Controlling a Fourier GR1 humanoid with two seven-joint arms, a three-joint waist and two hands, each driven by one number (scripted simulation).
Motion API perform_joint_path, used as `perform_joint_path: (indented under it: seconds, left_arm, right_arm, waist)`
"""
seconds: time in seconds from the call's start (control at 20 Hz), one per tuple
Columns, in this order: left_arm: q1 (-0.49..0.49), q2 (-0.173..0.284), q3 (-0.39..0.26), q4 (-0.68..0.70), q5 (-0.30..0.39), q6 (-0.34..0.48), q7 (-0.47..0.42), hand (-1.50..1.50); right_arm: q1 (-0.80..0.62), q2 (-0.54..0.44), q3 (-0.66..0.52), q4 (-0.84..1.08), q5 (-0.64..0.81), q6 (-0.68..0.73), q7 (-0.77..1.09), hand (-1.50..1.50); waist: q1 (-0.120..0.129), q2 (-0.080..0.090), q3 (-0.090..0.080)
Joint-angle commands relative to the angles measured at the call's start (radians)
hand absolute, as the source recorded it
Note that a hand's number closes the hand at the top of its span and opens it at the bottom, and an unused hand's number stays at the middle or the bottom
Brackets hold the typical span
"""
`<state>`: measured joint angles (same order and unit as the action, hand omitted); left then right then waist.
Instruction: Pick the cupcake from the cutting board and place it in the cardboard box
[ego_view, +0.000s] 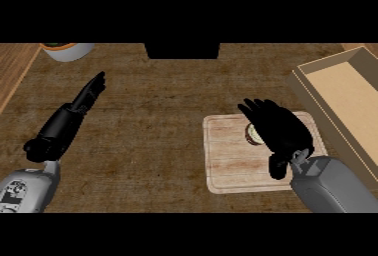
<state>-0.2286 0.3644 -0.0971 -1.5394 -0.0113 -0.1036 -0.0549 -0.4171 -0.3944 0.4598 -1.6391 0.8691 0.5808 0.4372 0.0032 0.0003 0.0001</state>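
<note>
A pale wooden cutting board (229, 160) lies on the counter at the centre right. On it sits the cupcake (252, 134), of which only a pale top with a dark rim shows at the left of my right hand (277, 131). That hand hangs over the cupcake with its fingers spread and fairly straight, hiding most of it. The open cardboard box (347, 95) stands at the right edge, just beyond the board. My left hand (88, 95) rests at the left, fingers straight and pointing away, far from the board.
A round white pot with an orange rim (68, 50) stands at the far left corner. A dark block (181, 51) sits at the far middle edge. A lighter wooden strip (11, 70) runs along the counter's left side.
</note>
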Motion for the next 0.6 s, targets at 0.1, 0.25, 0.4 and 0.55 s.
perform_joint_path:
  seconds: [0.1, 0.25, 0.4, 0.55]
  left_arm:
    - [0.032, -0.044, 0.003, 0.003, -0.05, -0.026, -0.029, 0.0]
    - [-0.028, -0.06, 0.03, 0.016, -0.06, -0.027, 0.004, 0.0]
    - [0.015, -0.055, 0.062, 0.027, -0.052, -0.062, -0.059, 0.0]
    - [0.098, -0.082, 0.027, -0.074, -0.084, -0.037, -0.021, 0.0]
  right_arm:
    - [-0.029, 0.039, -0.043, 0.118, 0.093, -0.016, -0.073, -1.5]
    - [0.023, 0.082, -0.015, 0.088, 0.15, -0.031, -0.04, -1.5]
    - [0.017, 0.094, -0.055, 0.153, 0.149, -0.052, -0.122, -1.5]
    - [0.092, 0.079, -0.034, 0.168, 0.188, -0.127, -0.176, -1.5]
  waist:
    - [0.001, 0.0, 0.0]
    - [-0.003, 0.0, 0.0]
    - [-0.002, 0.0, 0.0]
    - [0.0, -0.001, 0.0]
